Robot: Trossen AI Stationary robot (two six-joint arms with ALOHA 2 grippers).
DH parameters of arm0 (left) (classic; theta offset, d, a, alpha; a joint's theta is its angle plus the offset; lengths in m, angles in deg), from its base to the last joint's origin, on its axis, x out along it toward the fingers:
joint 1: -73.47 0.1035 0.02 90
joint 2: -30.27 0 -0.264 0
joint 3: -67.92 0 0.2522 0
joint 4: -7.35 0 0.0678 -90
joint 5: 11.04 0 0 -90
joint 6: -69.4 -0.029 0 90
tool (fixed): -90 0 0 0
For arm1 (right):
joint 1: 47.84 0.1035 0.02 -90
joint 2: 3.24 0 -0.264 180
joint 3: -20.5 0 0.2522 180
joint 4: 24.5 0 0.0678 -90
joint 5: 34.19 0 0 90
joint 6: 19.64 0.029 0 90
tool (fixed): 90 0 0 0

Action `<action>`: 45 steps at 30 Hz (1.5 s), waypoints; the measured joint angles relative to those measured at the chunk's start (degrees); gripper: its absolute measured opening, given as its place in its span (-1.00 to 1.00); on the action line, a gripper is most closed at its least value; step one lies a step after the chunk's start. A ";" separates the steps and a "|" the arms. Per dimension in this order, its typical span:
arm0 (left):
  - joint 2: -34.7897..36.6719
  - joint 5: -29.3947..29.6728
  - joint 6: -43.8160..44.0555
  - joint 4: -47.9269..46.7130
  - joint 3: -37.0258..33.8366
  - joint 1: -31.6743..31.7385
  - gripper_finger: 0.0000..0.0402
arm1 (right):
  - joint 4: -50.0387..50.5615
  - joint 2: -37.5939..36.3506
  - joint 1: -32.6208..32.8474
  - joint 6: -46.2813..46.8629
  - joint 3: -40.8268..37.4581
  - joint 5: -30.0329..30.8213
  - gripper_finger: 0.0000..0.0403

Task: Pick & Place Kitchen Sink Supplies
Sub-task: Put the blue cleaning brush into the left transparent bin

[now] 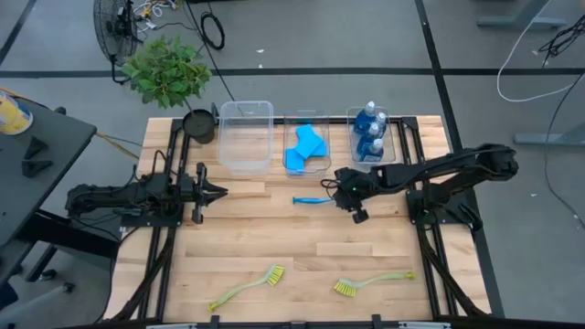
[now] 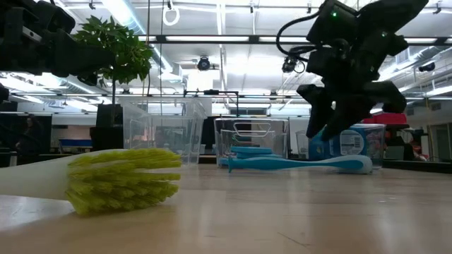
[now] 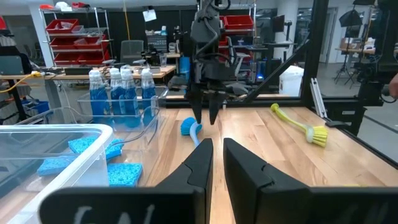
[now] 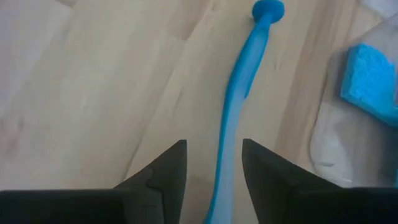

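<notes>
Over the middle of the table (image 1: 274,239), the right gripper (image 4: 213,163) is hovering just above the blue brush (image 1: 313,199), its fingers (image 4: 163,168) parted and straddling the handle without touching it. That brush is lying flat on the wood, just in front of the middle bin (image 1: 306,146), and from table height it is showing as a long blue line under the dark fingers.

Off to the left side, the left gripper (image 3: 214,163) is waiting high over the table, pointing toward the centre, its fingers (image 3: 198,165) nearly together with only a narrow gap and nothing between them.

Along the far edge, three clear bins are sitting in a row: the left bin (image 1: 245,135) is holding nothing visible, the middle one is holding the blue sponges (image 1: 306,147), and the right bin (image 1: 372,139) is holding the blue bottles (image 1: 370,131), standing upright.

Near the front edge, two yellow-green brushes (image 1: 245,287) are lying well apart from the blue one, the second (image 1: 370,282) off to the right. A potted plant (image 1: 170,75) is standing at the far left corner.
</notes>
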State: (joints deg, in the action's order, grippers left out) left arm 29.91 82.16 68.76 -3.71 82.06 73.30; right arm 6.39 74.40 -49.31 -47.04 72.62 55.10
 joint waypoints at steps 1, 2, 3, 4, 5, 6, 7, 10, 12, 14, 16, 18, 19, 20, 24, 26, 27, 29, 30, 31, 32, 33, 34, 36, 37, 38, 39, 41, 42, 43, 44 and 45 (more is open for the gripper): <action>0.02 0.00 -0.02 0.02 0.02 -0.01 -0.78 | -0.83 0.22 0.02 0.05 -0.48 0.68 -0.21; 0.01 -0.01 -0.02 0.00 0.01 -0.01 -0.78 | -1.54 0.50 0.03 0.09 -0.90 1.42 -0.19; 0.00 -0.02 -0.02 0.00 0.00 0.01 -0.78 | -1.97 0.85 0.04 0.07 -1.31 2.15 -0.17; 0.02 0.00 0.00 0.02 0.02 0.01 -0.78 | -2.39 1.19 0.04 0.08 -1.66 2.61 -0.15; 0.02 0.00 -0.02 0.02 0.00 0.01 -0.78 | -2.56 1.50 0.04 0.07 -1.83 2.72 -0.14; 0.00 -0.02 -0.02 0.00 0.02 -0.01 -0.78 | -2.66 1.77 0.04 0.06 -1.88 2.71 -0.13; 0.02 0.00 -0.02 0.02 0.00 -0.01 -0.78 | -3.00 2.04 0.03 -0.02 -1.93 2.72 -0.12; 0.01 -0.01 -0.02 0.02 0.02 -0.01 -0.78 | -4.26 3.04 0.04 -0.08 -2.17 2.83 -0.12; 0.02 0.00 0.00 0.00 0.00 0.01 -0.78 | -5.51 3.69 0.04 -0.09 -2.17 2.84 -0.12; 0.00 0.00 -0.02 0.02 0.02 -0.01 -0.78 | -6.71 4.62 0.04 -0.10 -2.17 2.84 -0.12; 0.01 0.00 -0.02 0.02 0.01 -0.01 -0.78 | -7.05 5.58 0.04 -0.10 -2.17 3.10 -0.12; 0.00 0.00 -0.01 0.01 0.01 0.00 -0.78 | -8.05 6.63 0.04 -0.13 -2.17 4.21 -0.12; 0.02 0.00 0.00 0.02 0.02 -0.01 -0.78 | -8.28 7.19 0.04 -0.13 -2.17 4.91 -0.12; 0.01 -0.01 -0.02 0.02 0.02 -0.01 -0.78 | -8.65 7.61 0.04 -0.14 -2.17 5.55 -0.12; 0.00 -0.01 -0.02 0.00 0.01 0.00 -0.78 | -9.29 8.73 0.04 -0.28 -2.17 6.39 -0.12; 0.02 0.00 0.00 0.02 0.02 0.01 -0.78 | -9.64 9.38 0.04 -0.27 -2.15 7.15 -0.12; 0.00 0.00 -0.02 0.02 0.00 0.01 -0.78 | -9.55 9.68 0.04 -0.28 -2.17 7.79 -0.12; 0.01 0.00 -0.02 0.02 0.01 -0.01 -0.78 | -9.91 10.36 0.04 -0.35 -2.15 8.60 -0.12; 0.01 0.00 0.00 0.01 0.02 0.00 -0.78 | -9.73 10.59 0.04 -0.50 -2.15 8.80 -0.12; 0.02 -0.02 -0.02 0.02 0.00 0.01 -0.78 | -10.21 10.91 0.02 -0.50 -2.15 8.82 -0.12; 0.00 0.00 -0.02 0.02 0.00 0.00 -0.78 | -10.08 11.15 0.02 -0.50 -2.15 8.83 -0.12; 0.00 0.00 -0.02 0.01 0.01 0.00 -0.78 | -9.96 11.34 0.03 -0.50 -2.15 8.84 -0.12; 0.02 0.00 0.00 0.02 0.02 -0.01 -0.78 | -10.04 11.50 0.04 -0.50 -2.15 8.85 -0.12; 0.01 0.00 -0.02 0.01 0.01 0.00 -0.78 | -10.00 11.65 0.04 -0.50 -2.10 8.85 -0.14; 0.02 0.00 -0.02 0.02 0.01 0.01 -0.78 | -9.91 11.65 0.04 -0.48 -2.10 8.85 -0.16; 0.01 -0.01 0.00 0.02 0.01 -0.01 -0.78 | -9.89 11.68 0.04 -0.50 -2.10 8.83 -0.19; 0.00 0.00 -0.02 0.02 0.01 0.00 -0.78 | -9.86 11.68 0.04 -0.52 -2.10 8.83 -0.23; 0.02 0.00 0.00 0.02 0.02 0.00 -0.78 | -9.72 11.70 0.06 -0.70 -2.10 8.71 -0.32; 0.00 0.00 -0.02 0.02 0.00 0.01 -0.78 | -9.65 11.71 0.06 -0.70 -2.10 8.60 -0.38; 0.02 0.00 -0.02 0.02 0.01 0.01 -0.78 | -9.59 11.72 0.06 -0.71 -2.10 8.43 -0.43; 0.01 0.00 -0.02 0.02 0.01 0.00 -0.78 | -9.57 11.73 0.06 -0.71 -2.10 8.31 -0.49; 0.00 0.00 0.00 0.02 0.02 0.01 -0.78 | -9.60 11.77 0.06 -0.72 -2.10 8.43 -0.55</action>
State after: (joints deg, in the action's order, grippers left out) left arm 29.91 82.16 68.76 -3.69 82.08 73.31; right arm -3.21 86.17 -49.26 -47.76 70.51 63.54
